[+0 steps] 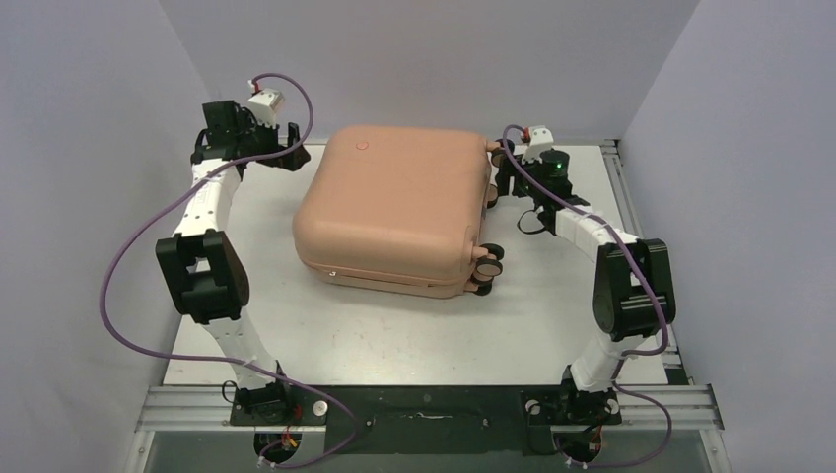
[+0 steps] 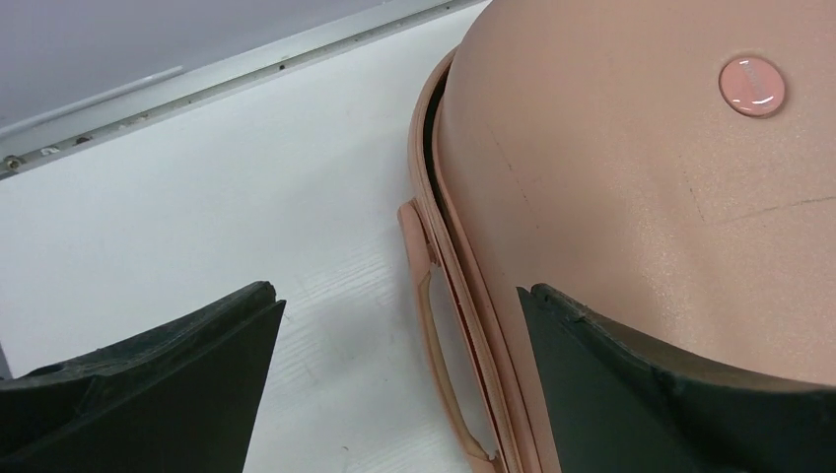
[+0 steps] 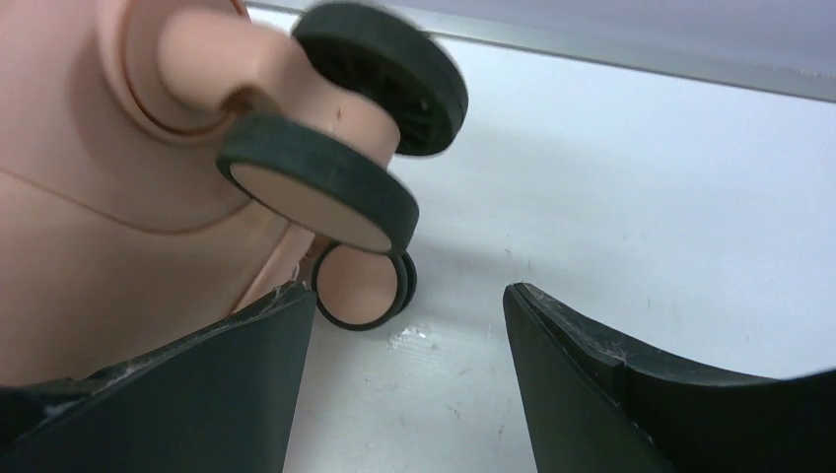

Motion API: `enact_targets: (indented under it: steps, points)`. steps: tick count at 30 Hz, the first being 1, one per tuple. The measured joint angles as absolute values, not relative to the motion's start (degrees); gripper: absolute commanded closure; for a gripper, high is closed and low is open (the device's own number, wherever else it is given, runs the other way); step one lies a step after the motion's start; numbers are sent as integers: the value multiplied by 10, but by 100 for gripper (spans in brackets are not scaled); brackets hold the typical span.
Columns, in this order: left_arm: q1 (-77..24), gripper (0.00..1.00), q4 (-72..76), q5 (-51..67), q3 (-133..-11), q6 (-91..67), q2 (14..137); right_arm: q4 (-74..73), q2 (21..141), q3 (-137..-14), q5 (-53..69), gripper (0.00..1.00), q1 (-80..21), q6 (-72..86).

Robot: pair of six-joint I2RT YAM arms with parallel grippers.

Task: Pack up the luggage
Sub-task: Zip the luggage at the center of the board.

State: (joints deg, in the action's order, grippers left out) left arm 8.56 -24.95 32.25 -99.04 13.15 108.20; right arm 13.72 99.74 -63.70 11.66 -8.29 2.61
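Observation:
The salmon-pink luggage lies flat on the white table, its two shells together with only a thin dark gap along the seam. A small round dot marks its top shell, and a pink handle runs along its left edge. My left gripper is open and empty beside the far left corner, one finger over the shell. My right gripper is open and empty at the far right corner, next to the caster wheels.
Two more caster wheels stick out at the luggage's near right corner. Grey walls close in the table on the left, back and right. A metal rail runs along the near edge, where the arm bases stand.

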Motion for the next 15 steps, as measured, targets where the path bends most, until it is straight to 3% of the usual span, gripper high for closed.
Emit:
enact_targets:
  steps: [3, 8, 15]
  points:
    - [84, 1, -248, 322, -990, 110, 1090, 116, 997, -667, 143, 33, -73, 37]
    - [93, 12, -230, 383, -991, 34, 1124, 97, 996, -690, 182, 34, -64, 52]
    - [110, 14, -89, 487, -925, -159, 1160, 78, 988, -691, 237, 36, -65, 52]
